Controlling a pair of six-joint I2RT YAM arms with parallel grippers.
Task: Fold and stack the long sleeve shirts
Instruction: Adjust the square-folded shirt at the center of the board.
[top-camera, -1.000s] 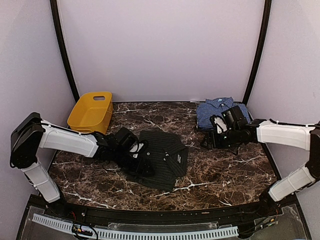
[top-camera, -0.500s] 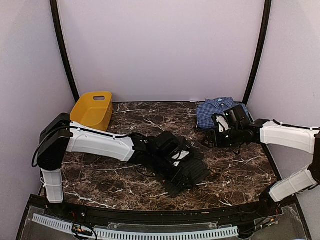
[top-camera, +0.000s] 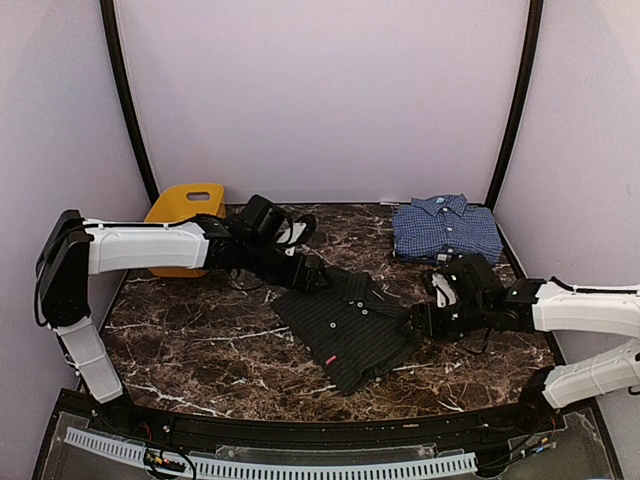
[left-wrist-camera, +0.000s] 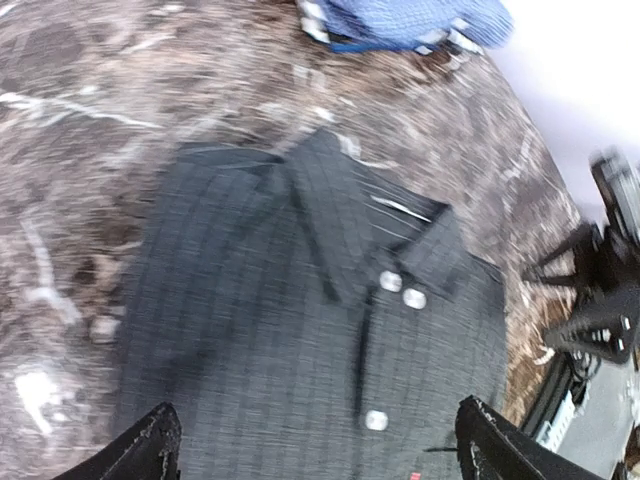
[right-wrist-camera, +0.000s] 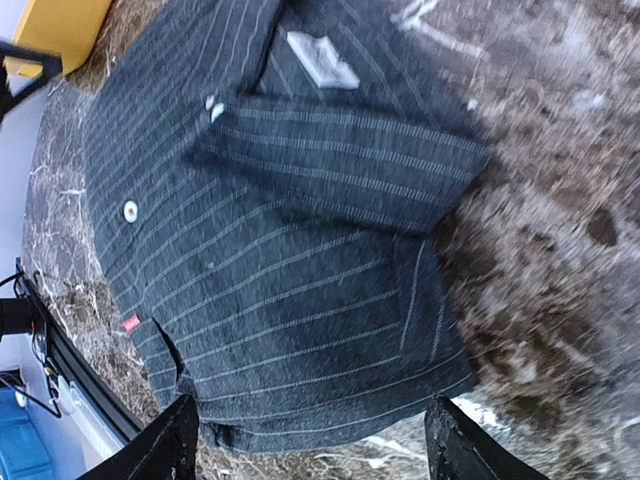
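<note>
- Dark brown marble with white veins forms the table (top-camera: 190, 345), closed in by pale lilac walls.
- We see the black pinstriped shirt (top-camera: 345, 325) lying folded near the middle of the table. Its collar points toward the back wall and a small red tag (top-camera: 328, 360) shows near its front-left edge.
- From the left wrist view, the black shirt (left-wrist-camera: 300, 330) lies flat with its collar open and white buttons (left-wrist-camera: 390, 282) running down the front.
- We see the left gripper (top-camera: 312, 278) at the far-left corner of the black shirt, beside the collar.
- In its own camera, the left gripper (left-wrist-camera: 320, 450) has its fingers spread wide. Nothing is between them, and the shirt lies beneath.
- We find the right gripper (top-camera: 418, 322) low over the table at the right edge of the black shirt.
- In its own camera, the right gripper (right-wrist-camera: 315, 445) has its fingers apart over the shirt's edge and clamps no cloth. We cannot tell whether the tips touch the fabric.
- We see the blue checked shirt (top-camera: 445, 230) folded in the far right corner with its collar toward the wall. It is well apart from the black one.
- We see a yellow basket (top-camera: 180, 205) in the far left corner, partly hidden behind the left arm.
</note>
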